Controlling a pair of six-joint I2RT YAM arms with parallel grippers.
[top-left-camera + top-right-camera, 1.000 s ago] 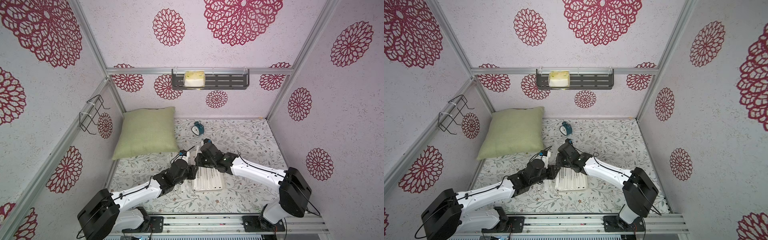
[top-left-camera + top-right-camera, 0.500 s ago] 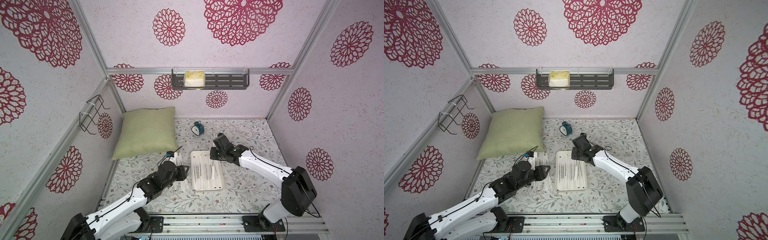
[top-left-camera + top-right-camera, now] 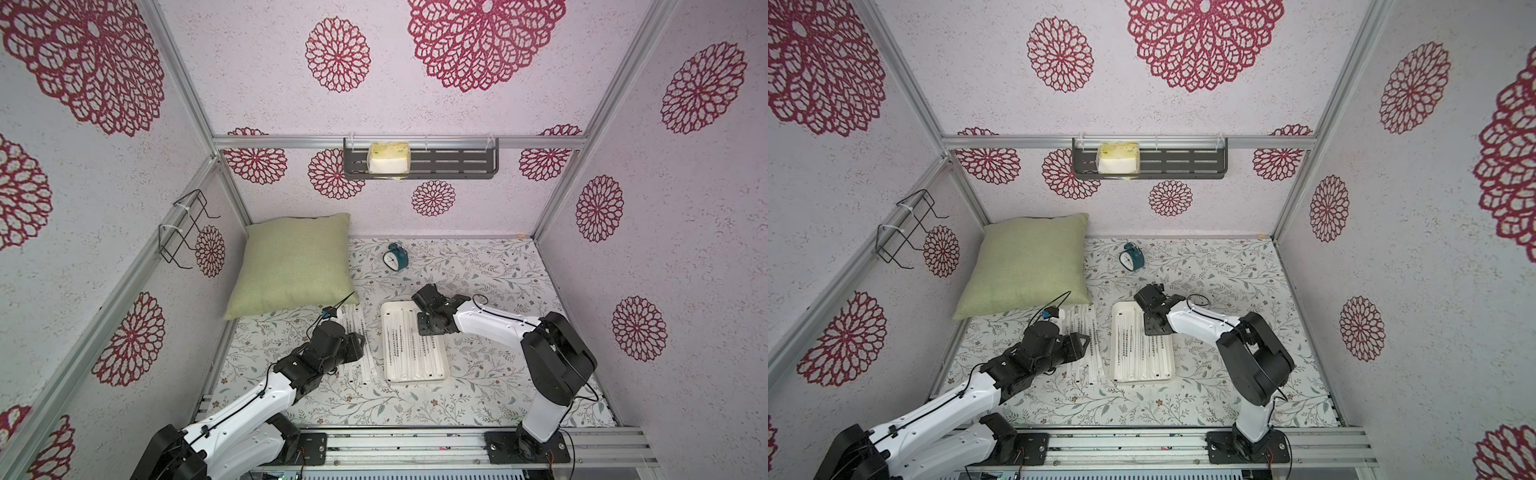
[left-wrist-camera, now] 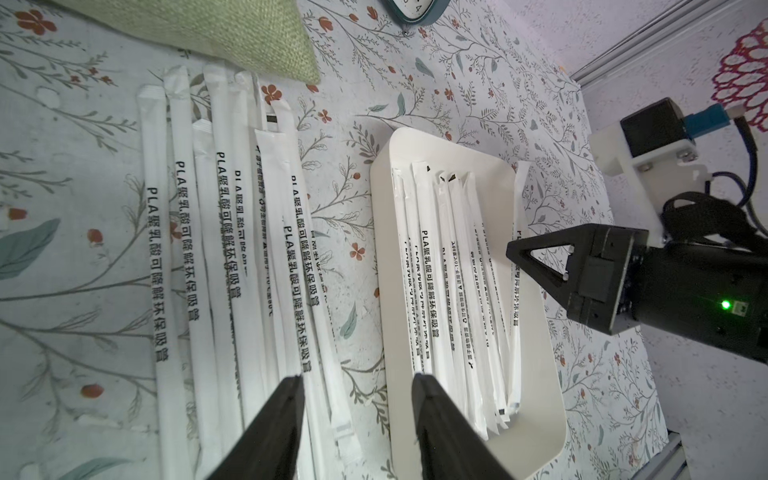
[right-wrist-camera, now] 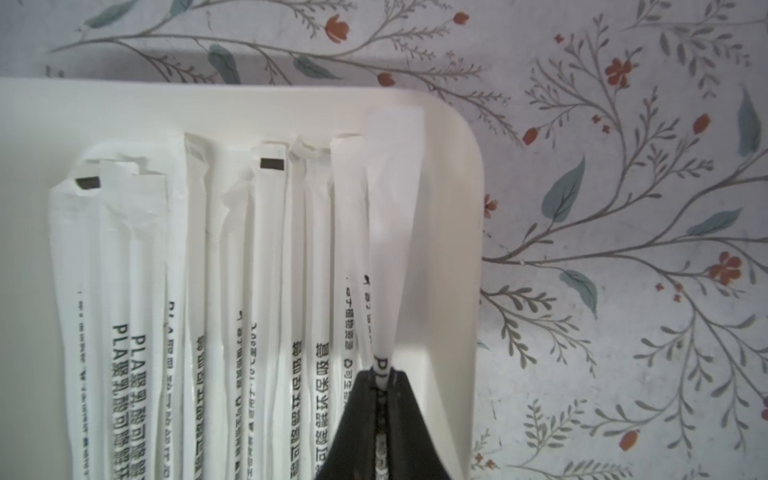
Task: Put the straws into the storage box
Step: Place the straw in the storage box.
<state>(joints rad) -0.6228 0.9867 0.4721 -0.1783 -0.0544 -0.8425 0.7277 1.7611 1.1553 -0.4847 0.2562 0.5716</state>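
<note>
My right pincer (image 5: 380, 376) is clenched on one straw (image 5: 392, 208), its length running along the storage box (image 5: 473, 187), just inside the right rim. My left pincer (image 4: 357, 380) gapes empty above the loose straws (image 4: 224, 249) alongside.

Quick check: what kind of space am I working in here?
Likely a staged test booth dressed as a bedroom: wallpapered panels in aluminium framing, a green pillow and alarm clock on the floral surface.
</note>
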